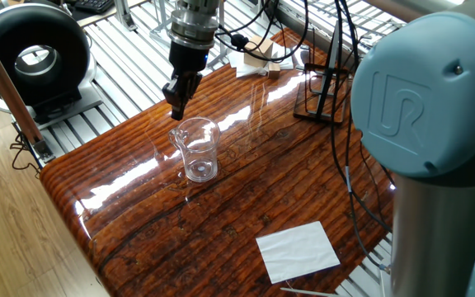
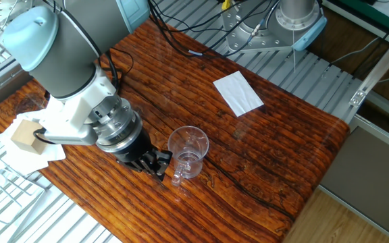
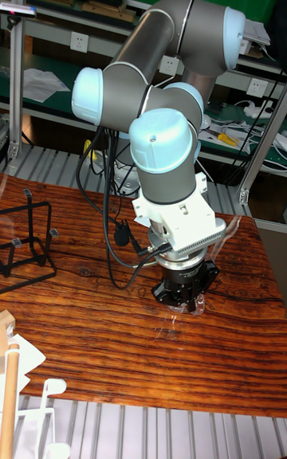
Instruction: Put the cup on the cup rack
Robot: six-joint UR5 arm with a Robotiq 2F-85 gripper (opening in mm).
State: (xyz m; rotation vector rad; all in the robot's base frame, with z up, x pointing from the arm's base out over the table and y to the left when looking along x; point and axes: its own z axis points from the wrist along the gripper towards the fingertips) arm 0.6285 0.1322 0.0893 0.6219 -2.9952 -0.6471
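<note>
The clear cup [image 1: 199, 149] stands upright on the wooden table [image 1: 246, 190], with its handle turned toward my gripper [image 1: 177, 109]. The gripper hangs just behind and above that handle, off the glass, and its black fingers come together to a narrow tip with nothing between them. In the other fixed view the cup [image 2: 188, 151] sits right beside the gripper [image 2: 159, 165]. The black wire cup rack [image 1: 321, 96] stands at the table's far right edge, well away from the cup. In the tall fixed view the cup rack [image 3: 25, 237] is at the left and the gripper [image 3: 187, 300] hides most of the cup.
A white paper sheet [image 1: 298, 250] lies near the front edge. A wooden block [image 2: 24, 133] rests on papers at the table's corner. Black cables [image 1: 349, 165] trail across the table's right side. The arm's large grey-blue joint [image 1: 431, 99] fills the right foreground.
</note>
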